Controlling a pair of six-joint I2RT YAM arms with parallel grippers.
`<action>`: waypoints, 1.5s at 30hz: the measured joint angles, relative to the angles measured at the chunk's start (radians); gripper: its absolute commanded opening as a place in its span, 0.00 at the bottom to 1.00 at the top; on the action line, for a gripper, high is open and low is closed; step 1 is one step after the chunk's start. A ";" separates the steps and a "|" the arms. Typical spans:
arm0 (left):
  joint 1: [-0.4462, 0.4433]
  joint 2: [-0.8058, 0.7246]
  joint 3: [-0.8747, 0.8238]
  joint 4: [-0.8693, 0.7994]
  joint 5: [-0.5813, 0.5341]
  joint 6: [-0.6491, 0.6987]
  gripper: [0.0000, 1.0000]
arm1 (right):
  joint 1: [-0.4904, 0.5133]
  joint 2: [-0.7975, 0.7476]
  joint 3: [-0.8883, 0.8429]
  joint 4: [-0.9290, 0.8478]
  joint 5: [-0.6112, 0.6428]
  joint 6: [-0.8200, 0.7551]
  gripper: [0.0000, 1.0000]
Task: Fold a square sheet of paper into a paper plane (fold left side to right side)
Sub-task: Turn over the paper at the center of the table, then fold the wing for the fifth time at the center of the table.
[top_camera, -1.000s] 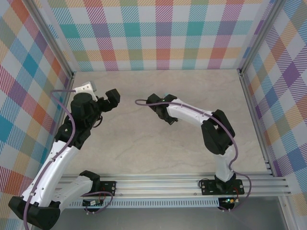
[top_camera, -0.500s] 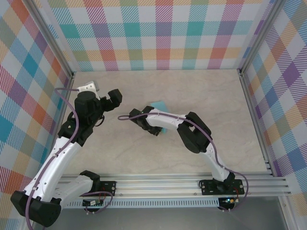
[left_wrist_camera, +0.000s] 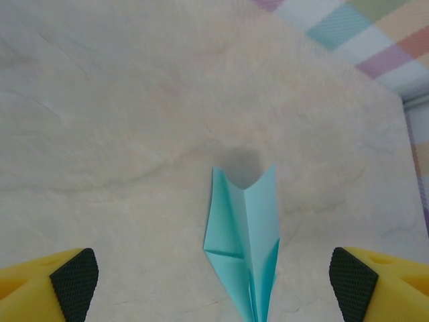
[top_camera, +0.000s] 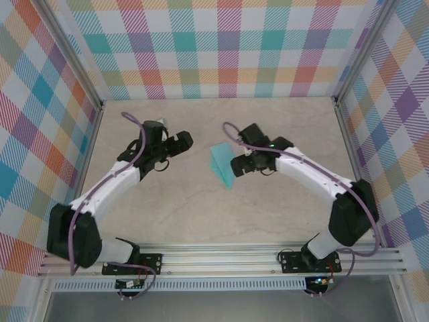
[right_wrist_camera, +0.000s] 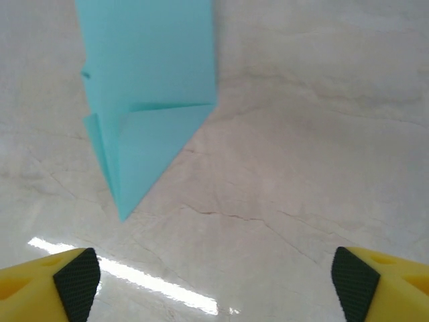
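The turquoise sheet of paper (top_camera: 221, 165) lies flat mid-table, folded into a narrow pointed paper plane with its tip toward the near side. In the left wrist view the paper plane (left_wrist_camera: 244, 245) shows a centre crease, its point running off the bottom edge. My left gripper (top_camera: 185, 140) hovers to the paper's left, open, apart from it; its yellow fingers (left_wrist_camera: 72, 282) stand wide. My right gripper (top_camera: 237, 164) is open just beside the paper's right edge. In the right wrist view the paper (right_wrist_camera: 147, 87) lies ahead of the right gripper (right_wrist_camera: 216, 280), which has bare table between its fingertips.
The marble-look table (top_camera: 268, 215) is walled by checked panels with aluminium posts (top_camera: 345, 134) at left and right. A slotted rail (top_camera: 221, 258) runs along the near edge by the arm bases. A light glare streak (right_wrist_camera: 134, 282) lies on the tabletop.
My right gripper opened, let go of the paper and drew back to its right side, leaving the paper uncovered. My left arm swung in toward the middle, closer to the paper.
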 measured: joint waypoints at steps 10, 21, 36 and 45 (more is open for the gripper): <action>-0.085 0.391 0.117 0.123 0.187 -0.054 0.77 | -0.247 -0.143 -0.254 0.329 -0.462 0.208 1.00; -0.105 0.578 0.209 0.201 0.295 -0.078 0.29 | -0.294 -0.108 -0.304 0.453 -0.670 0.232 1.00; -0.023 0.470 0.009 0.436 0.550 -0.078 0.01 | -0.440 0.166 -0.323 0.653 -1.056 0.189 0.87; -0.015 0.372 0.006 0.464 0.722 -0.011 0.00 | -0.429 0.336 -0.228 0.739 -1.272 0.186 0.82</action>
